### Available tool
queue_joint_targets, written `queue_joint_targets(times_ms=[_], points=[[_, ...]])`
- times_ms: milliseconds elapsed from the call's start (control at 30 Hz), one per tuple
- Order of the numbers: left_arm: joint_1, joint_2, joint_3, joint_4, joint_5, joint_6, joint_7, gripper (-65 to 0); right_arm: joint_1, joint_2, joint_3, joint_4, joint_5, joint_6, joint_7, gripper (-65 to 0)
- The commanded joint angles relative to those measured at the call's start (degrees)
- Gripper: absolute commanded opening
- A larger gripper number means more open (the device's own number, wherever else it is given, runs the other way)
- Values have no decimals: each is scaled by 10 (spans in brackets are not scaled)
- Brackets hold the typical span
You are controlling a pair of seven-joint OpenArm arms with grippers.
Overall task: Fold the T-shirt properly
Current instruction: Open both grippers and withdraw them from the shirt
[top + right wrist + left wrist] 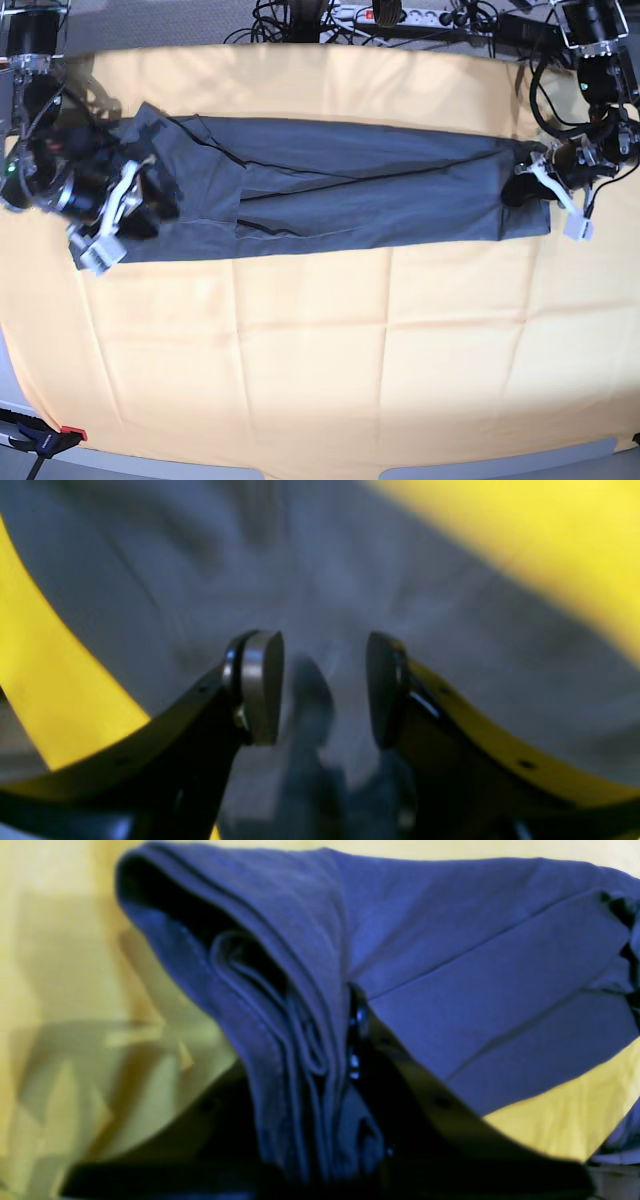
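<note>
The dark grey T-shirt (350, 190) lies as a long, narrow strip across the yellow cloth, its ends pointing left and right in the base view. My left gripper (522, 188) is at the strip's right end. In the left wrist view it (300, 1060) is shut on a bunch of folded layers of the T-shirt (475, 970), which lifts that end off the cloth. My right gripper (150, 200) is at the left end. In the blurred right wrist view it (322, 685) is open just above the T-shirt (320, 570), with nothing held between its pads (260, 685).
A yellow cloth (320, 350) covers the table, with a wide bare stretch in front of the shirt. Cables and a power strip (400, 15) lie along the far edge. A clamp (45, 435) sits at the near left corner.
</note>
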Motion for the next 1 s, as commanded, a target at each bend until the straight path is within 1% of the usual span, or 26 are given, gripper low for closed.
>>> queue_joint_targets(times_ms=[0, 133, 200, 267, 300, 367, 433, 533, 600, 633, 667, 733, 867, 900, 967], points=[[-10, -25, -16, 7, 1, 2, -14, -650, 9, 12, 22, 19, 7, 0, 5, -350], [-16, -58, -59, 7, 22, 2, -18, -650, 8, 12, 104, 40, 7, 1, -8, -350], [-15, -75, -81, 7, 32, 3, -23, -650, 7, 12, 153, 40, 7, 7, -15, -350], [-14, -85, -102, 7, 25, 3, -14, -650, 6, 12, 201, 40, 7, 12, -15, -350], [-12, -88, -110, 7, 12, 3, -8, -650, 5, 13, 223, 40, 8, 11, -15, -350], [-11, -91, -117, 7, -36, 0, 16, -650, 4, 13, 256, 40, 19, 9, -17, -350], [-11, -90, -118, 7, -110, -18, 46, -650, 3, 12, 273, 40, 33, 4, -21, -350], [-12, -79, -118, 7, -233, -64, 91, -650, 3, 11, 275, 40, 44, 0, -37, -350], [-13, -70, -117, 8, -308, -82, 123, -650, 2, 11, 275, 40, 60, 0, -43, -350], [-13, -63, -116, 8, -324, -89, 138, -650, 2, 10, 275, 40, 67, 1, -45, -350], [-13, -56, -116, 9, -324, -93, 148, -650, 2, 10, 274, 40, 70, 1, -45, -350], [-14, -40, -111, 13, -324, -93, 147, -650, 2, 5, 274, 40, 80, 5, -45, -350], [-14, 0, -83, 13, -324, -96, 144, -650, -5, -13, 261, 40, 80, 7, -49, -350], [-14, 12, -75, 13, -324, -103, 141, -650, -8, -19, 254, 40, 82, 12, -49, -350], [-14, 34, -55, 12, -324, -128, 135, -650, -19, -29, 240, 40, 82, 17, -49, -350]])
